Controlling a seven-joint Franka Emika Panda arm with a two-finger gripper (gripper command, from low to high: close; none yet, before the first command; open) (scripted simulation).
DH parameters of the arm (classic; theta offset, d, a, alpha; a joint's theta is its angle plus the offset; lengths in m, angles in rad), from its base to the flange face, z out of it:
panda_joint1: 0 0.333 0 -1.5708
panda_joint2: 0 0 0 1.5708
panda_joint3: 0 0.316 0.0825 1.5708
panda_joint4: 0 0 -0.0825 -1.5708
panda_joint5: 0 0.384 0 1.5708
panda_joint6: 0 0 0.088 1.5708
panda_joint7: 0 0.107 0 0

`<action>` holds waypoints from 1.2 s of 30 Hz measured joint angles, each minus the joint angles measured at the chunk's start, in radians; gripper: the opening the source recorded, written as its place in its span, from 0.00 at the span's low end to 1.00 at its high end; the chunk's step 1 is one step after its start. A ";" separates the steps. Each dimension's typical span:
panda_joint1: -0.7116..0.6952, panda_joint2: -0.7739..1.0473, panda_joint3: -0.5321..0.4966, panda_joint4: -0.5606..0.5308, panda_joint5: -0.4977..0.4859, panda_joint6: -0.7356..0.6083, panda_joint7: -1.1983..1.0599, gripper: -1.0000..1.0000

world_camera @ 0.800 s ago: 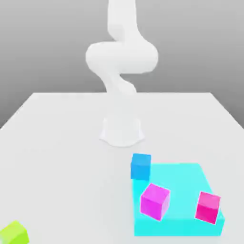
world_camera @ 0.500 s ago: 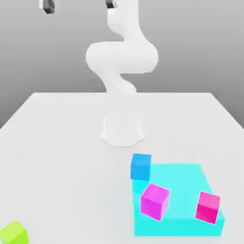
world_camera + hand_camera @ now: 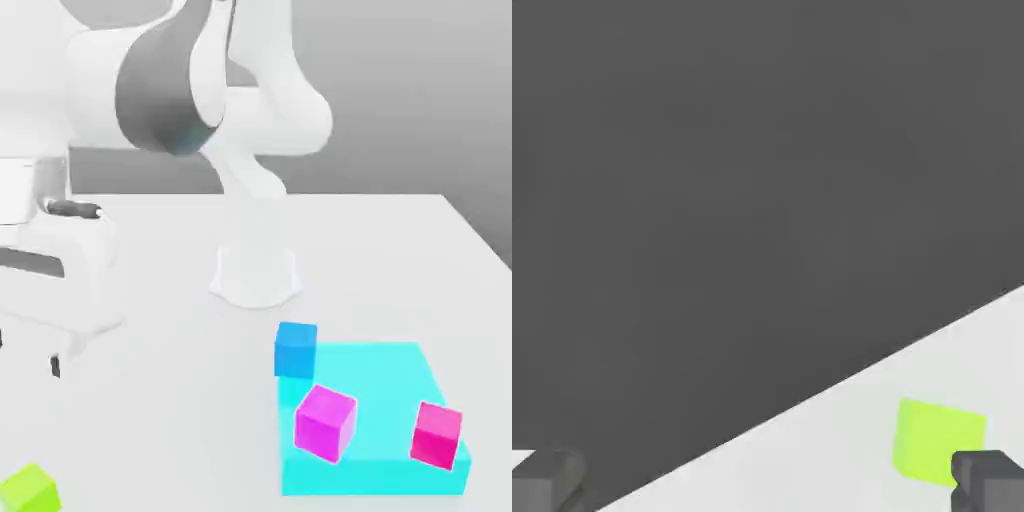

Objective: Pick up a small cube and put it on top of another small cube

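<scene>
A white table [image 3: 400,250] carries everything. A green cube [image 3: 28,490] sits at its near left corner. A blue cube [image 3: 295,350] touches a flat cyan slab [image 3: 380,400] near the near right corner.

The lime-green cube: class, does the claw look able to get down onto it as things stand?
Probably yes: the lime-green cube sits alone on the bare table, and the open claw holds nothing.

A pale white surface [image 3: 150,420] stretches across the exterior view, evenly lit, with faint soft shadows. Behind its far edge stands a plain grey backdrop [image 3: 420,90], shading darker toward the bottom. In the hand view the backdrop reads dark grey.
</scene>
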 joint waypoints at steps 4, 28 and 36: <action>-0.037 0.146 -0.016 0.012 0.026 0.036 0.003 0.50; -0.010 0.062 0.038 -0.128 -0.034 0.025 -0.101 0.00; 0.118 -0.227 0.120 -0.349 -0.090 -0.040 -0.302 0.00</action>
